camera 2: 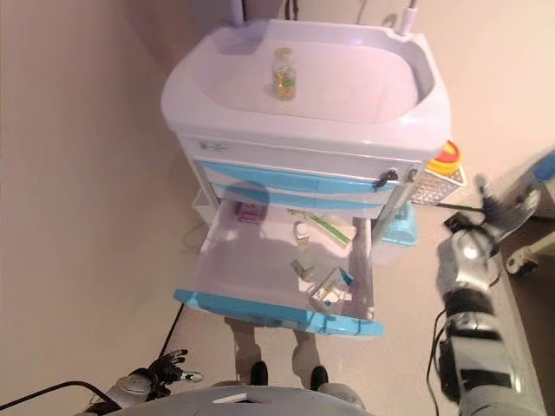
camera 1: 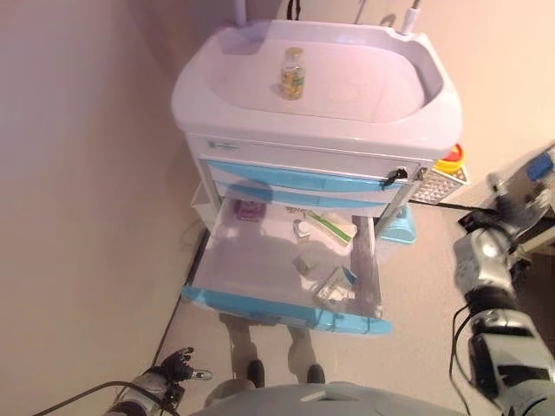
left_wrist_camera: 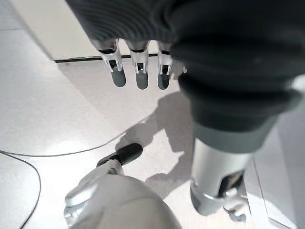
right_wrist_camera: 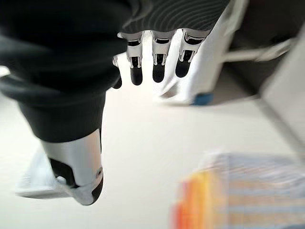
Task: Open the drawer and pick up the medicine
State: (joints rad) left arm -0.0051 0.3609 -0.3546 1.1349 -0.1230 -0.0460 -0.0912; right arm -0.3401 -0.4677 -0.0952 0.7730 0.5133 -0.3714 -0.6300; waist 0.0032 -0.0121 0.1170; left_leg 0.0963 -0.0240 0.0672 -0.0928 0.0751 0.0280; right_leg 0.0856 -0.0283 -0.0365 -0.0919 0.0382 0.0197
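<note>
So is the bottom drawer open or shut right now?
Open: the drawer is pulled well out from the cart, its contents exposed.

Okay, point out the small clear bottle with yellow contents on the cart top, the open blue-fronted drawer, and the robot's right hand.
Clear bottle with yellow contents (camera 1: 293, 74), left eye view, its body.
Open blue-fronted drawer (camera 1: 286, 311), left eye view, front panel.
Right hand (camera 2: 501, 208), right eye view, its palm.

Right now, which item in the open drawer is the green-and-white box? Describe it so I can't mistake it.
Start at the white cart with blue-fronted drawers; its lowest drawer is pulled out. Along the drawer's back, toward the robot's right, lies a long flat box. Its green stripe sets it apart from the purple item at the back left corner and the white items nearer the front.
</note>
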